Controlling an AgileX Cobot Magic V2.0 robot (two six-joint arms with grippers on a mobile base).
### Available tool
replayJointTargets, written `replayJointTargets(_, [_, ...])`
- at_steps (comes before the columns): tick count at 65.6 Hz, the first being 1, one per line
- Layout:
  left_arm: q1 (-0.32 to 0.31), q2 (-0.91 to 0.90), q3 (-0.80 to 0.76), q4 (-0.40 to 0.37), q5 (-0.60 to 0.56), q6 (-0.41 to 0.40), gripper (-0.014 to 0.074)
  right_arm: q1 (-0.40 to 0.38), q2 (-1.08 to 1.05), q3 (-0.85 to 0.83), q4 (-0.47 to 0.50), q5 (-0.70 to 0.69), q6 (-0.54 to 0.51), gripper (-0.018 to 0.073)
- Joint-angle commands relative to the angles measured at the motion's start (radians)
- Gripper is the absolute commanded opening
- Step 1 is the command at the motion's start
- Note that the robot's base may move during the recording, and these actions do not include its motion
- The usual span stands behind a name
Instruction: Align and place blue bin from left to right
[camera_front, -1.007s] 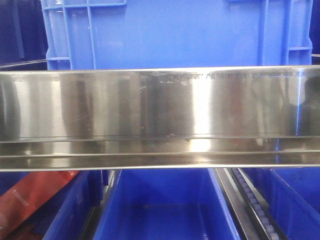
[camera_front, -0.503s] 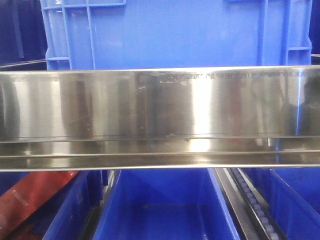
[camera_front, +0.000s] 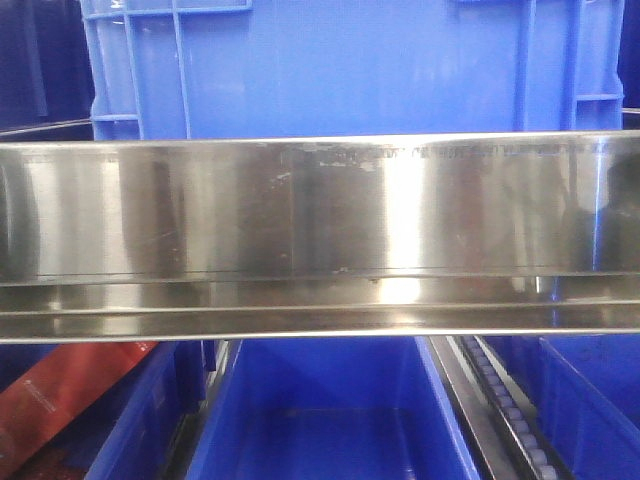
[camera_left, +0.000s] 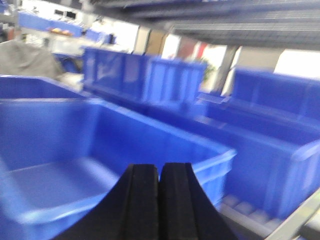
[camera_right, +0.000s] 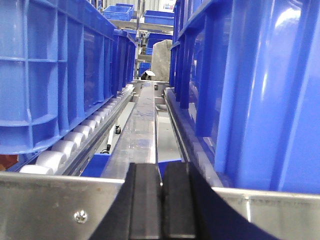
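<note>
Left arm: my wrist is held level above an open blue tub (camera_left: 75, 150), looking across it toward more blue bins at 12 to 2 o'clock; the view is blurred. My left gripper (camera_left: 159, 200) sits at 6 o'clock of that view, its two black pads pressed flat together with only a thin seam between them. It is clenched on nothing, and I see it touching nothing.

Front view: the blue bin (camera_front: 350, 65) fills the upper part, from about 10 to 2 o'clock, glossy front panel facing me, ribbed grids at both top corners. It stands directly behind a shiny steel rail (camera_front: 320, 215) that runs the full width. Below the rail, at 6 o'clock, is a smaller open bin (camera_front: 330, 410); a roller track (camera_front: 510, 410) runs at 5 o'clock, and a red package (camera_front: 60, 395) lies at 8 o'clock.

Right arm: my wrist is low and level, aimed down a steel channel (camera_right: 142, 125) between two rows of blue crates on rollers (camera_right: 75, 140). My right gripper (camera_right: 161, 205) is at 6 o'clock, just above a steel lip (camera_right: 55, 202); its pads meet, grasping nothing. Whether it touches the lip, I cannot tell.
</note>
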Motion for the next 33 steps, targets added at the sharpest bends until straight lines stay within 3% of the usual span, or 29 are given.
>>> replayJointTargets(1, [-0.005, -0.003, 0.001, 0.061, 0.065, 0.001, -0.0111, 0.002, -0.008, 0.0, 0.004, -0.014, -0.007, -0.0079])
replayJointTargets(10, [-0.005, 0.002, 0.029, 0.045, 0.075, 0.001, -0.0111, 0.002, -0.008, 0.0, 0.004, -0.014, -0.007, -0.0079])
replayJointTargets(19, [0.02, -0.038, 0.078, -0.085, 0.167, 0.013, -0.0111, 0.002, -0.008, 0.0, 0.004, -0.014, -0.007, -0.0079])
replayJointTargets(25, [0.098, -0.09, 0.133, -0.181, 0.176, 0.199, -0.0111, 0.002, -0.008, 0.0, 0.004, -0.014, -0.007, -0.0079])
replayJointTargets(33, [0.279, -0.199, 0.229, -0.345, 0.094, 0.444, -0.0111, 0.002, -0.008, 0.0, 0.004, -0.014, -0.007, -0.0079])
